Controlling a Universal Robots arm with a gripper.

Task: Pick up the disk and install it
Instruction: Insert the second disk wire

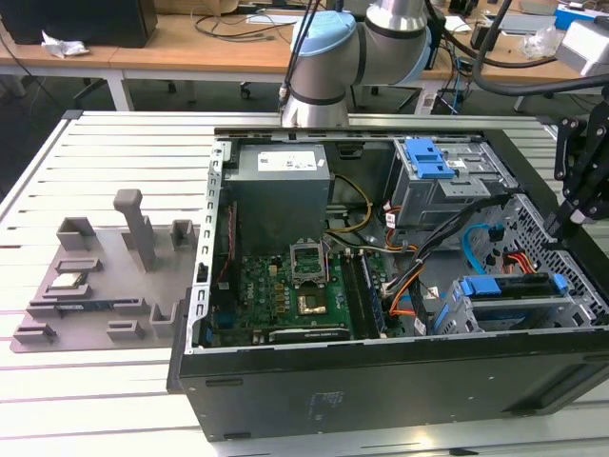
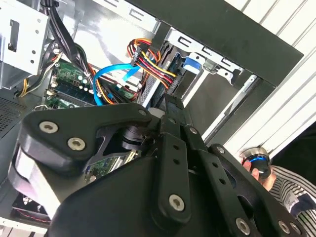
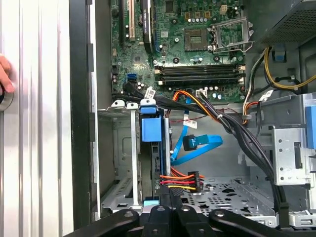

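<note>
I see the disk [image 1: 506, 288] already seated in its bay inside the computer case [image 1: 381, 390], my hand [image 1: 582, 181] hovering beside it, fingers together, holding nothing.

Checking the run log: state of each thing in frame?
disk: seated on edge in the lower drive cage, blue carrier end showing
pincer: at the case's edge, holding nothing visible
computer case: lying flat, side panel off
CPU socket: open, empty
</note>
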